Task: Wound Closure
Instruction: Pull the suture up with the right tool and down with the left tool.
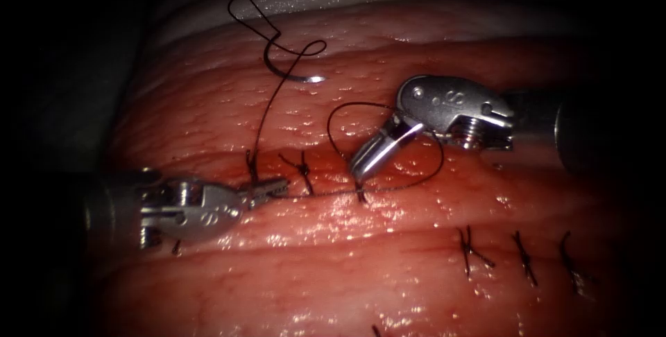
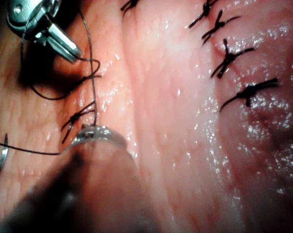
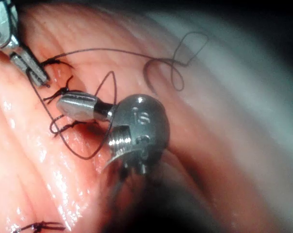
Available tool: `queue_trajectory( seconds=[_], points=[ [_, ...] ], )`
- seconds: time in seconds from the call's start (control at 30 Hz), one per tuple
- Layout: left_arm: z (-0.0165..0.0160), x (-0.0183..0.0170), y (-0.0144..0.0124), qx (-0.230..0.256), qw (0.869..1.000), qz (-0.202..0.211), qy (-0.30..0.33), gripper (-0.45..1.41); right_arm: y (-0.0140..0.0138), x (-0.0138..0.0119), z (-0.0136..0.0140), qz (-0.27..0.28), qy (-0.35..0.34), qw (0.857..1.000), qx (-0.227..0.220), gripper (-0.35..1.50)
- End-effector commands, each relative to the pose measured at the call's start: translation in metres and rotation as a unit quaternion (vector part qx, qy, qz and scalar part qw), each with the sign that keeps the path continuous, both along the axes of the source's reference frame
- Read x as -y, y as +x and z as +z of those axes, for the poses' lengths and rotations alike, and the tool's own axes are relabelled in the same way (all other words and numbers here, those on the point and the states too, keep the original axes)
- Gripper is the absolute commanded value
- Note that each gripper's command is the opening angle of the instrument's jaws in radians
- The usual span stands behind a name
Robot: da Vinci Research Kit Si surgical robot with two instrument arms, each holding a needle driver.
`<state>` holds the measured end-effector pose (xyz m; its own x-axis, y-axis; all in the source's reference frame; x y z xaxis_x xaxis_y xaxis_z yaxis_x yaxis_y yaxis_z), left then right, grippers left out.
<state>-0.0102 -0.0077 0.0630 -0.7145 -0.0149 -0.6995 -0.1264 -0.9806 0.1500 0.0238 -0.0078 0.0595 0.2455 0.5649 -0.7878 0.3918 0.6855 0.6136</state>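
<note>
The curved needle [image 1: 290, 73] lies free on the tissue [image 1: 388, 281] beyond the cut [image 1: 326, 183], its tip pointing right; neither tool holds it and it is not in the tissue. Black thread [image 1: 267, 111] curls off its tail and drops to my left tool [image 1: 274, 188], whose jaws are shut on the thread beside the leftmost stitch. From there the thread runs right along the cut to the newest stitch [image 1: 359, 193]. A loop of thread [image 1: 423, 170] wraps round my right tool [image 1: 361, 165], which points down-left over the cut, shut, with nothing seen between its jaws [image 3: 71, 104].
Two tied stitches [image 1: 303, 170] cross the cut near the left tool. A second row of finished stitches [image 1: 524, 257] sits lower right. Red fluid wets the cut line. The tissue's pale far edge [image 1: 361, 4] lies just past the needle.
</note>
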Motion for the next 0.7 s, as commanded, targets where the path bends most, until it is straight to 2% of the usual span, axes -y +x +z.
queue_trajectory(
  seconds=[0.03, 0.23, 0.43, 0.5, 0.53, 0.7],
  points=[
    [-0.0003, 0.0003, -0.0004, 0.002, 1.0, 0.003, 0.0, -0.45, 0.0007, -0.0006, 0.001, 0.005, 0.0, 1.0, 0.0, -0.35],
    [-0.0048, 0.0027, 0.0002, 0.007, 1.0, 0.007, 0.001, -0.45, 0.0007, -0.0015, 0.0022, 0.033, 0.004, 0.999, 0.009, -0.35],
    [-0.0076, 0.0067, 0.0005, -0.006, 0.999, 0.035, 0.002, -0.45, 0.0005, -0.002, 0.0029, 0.045, 0.005, 0.999, 0.02, -0.35],
    [-0.0083, 0.0082, 0.0006, -0.005, 0.998, 0.056, 0.011, -0.45, 0.0005, -0.0022, 0.0032, 0.052, 0.003, 0.998, 0.03, -0.35],
    [-0.009, 0.0098, 0.0007, 0.006, 0.996, 0.081, 0.022, -0.45, 0.0004, -0.0025, 0.0036, 0.059, 0.003, 0.998, 0.038, -0.35],
    [-0.011, 0.013, 0.0011, 0.013, 0.989, 0.143, 0.045, -0.45, 0.0003, -0.0031, 0.0044, 0.078, 0.002, 0.995, 0.063, -0.35]
  ],
)
